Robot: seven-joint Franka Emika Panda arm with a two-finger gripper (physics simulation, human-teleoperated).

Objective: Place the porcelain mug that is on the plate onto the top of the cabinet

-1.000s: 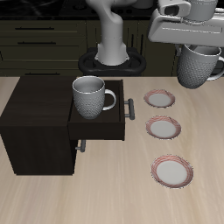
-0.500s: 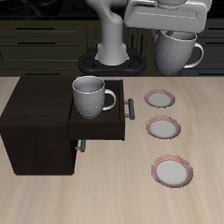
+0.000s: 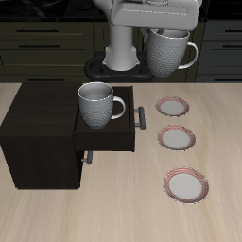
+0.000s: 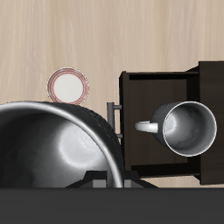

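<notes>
My gripper (image 3: 161,26) is shut on the porcelain mug (image 3: 168,50) and holds it high in the air, above the table's back part, between the cabinet and the plates. The mug's grey inside fills the lower left of the wrist view (image 4: 52,144). The near-black cabinet (image 3: 43,128) stands on the table with its drawer (image 3: 106,135) pulled open. A look-alike mug (image 3: 97,102) sits in that drawer and also shows in the wrist view (image 4: 186,127). Three plates lie in a row beside the cabinet: (image 3: 172,107), (image 3: 177,138), (image 3: 186,183). All three are bare.
The drawer's grey bar handle (image 3: 141,116) sticks out toward the plates. The robot's base (image 3: 120,59) stands at the table's back, right behind the held mug. One plate (image 4: 68,86) shows in the wrist view.
The gripper has carried the mug sideways through the air, from above the plates' far side toward the cabinet. The mug in the drawer and the plates have not moved.
</notes>
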